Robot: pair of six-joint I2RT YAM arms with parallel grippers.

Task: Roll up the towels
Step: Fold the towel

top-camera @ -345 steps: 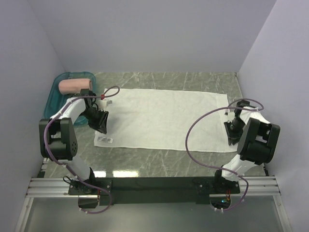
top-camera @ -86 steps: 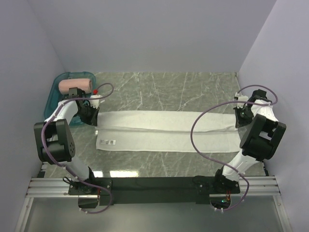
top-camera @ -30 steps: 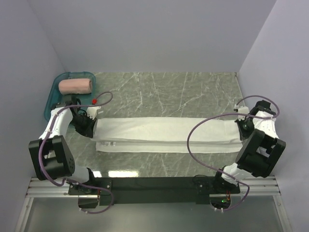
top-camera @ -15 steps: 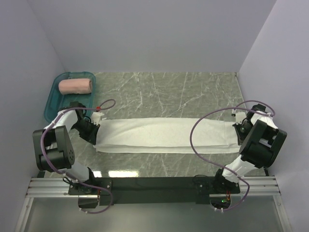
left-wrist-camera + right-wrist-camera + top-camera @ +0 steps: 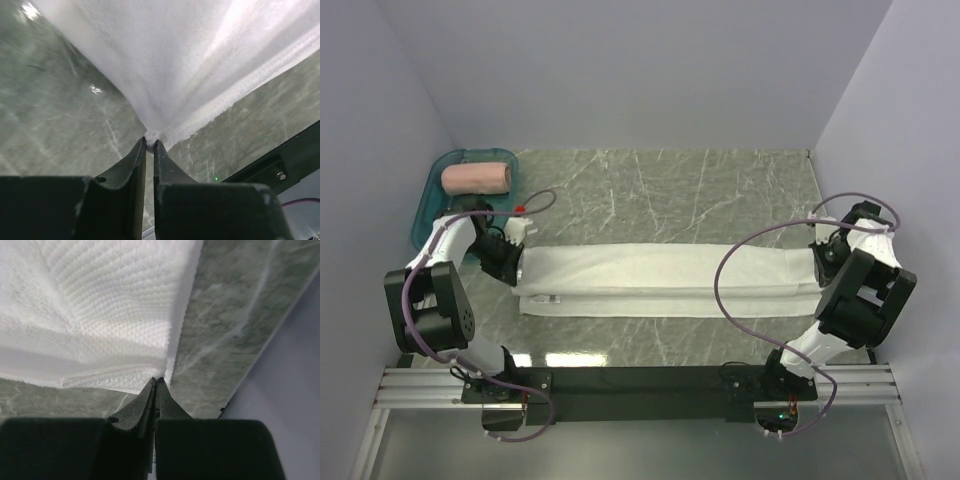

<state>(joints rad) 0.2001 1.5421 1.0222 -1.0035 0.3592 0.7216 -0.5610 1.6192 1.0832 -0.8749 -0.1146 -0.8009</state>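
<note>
My left gripper [image 5: 150, 141] is clamped on the white towel [image 5: 660, 268] at its hem, and my right gripper [image 5: 156, 380] is clenched on the far end's corner. A wide open sheet earlier, it's now a long narrow band folded lengthwise, stretched out to the right of the tray [image 5: 424, 215] and nearer me than it. The upper layer has slid back, baring a front strip. I judge rolling comes next. In the tray, the pink towel [image 5: 476, 178] lies already rolled.
</note>
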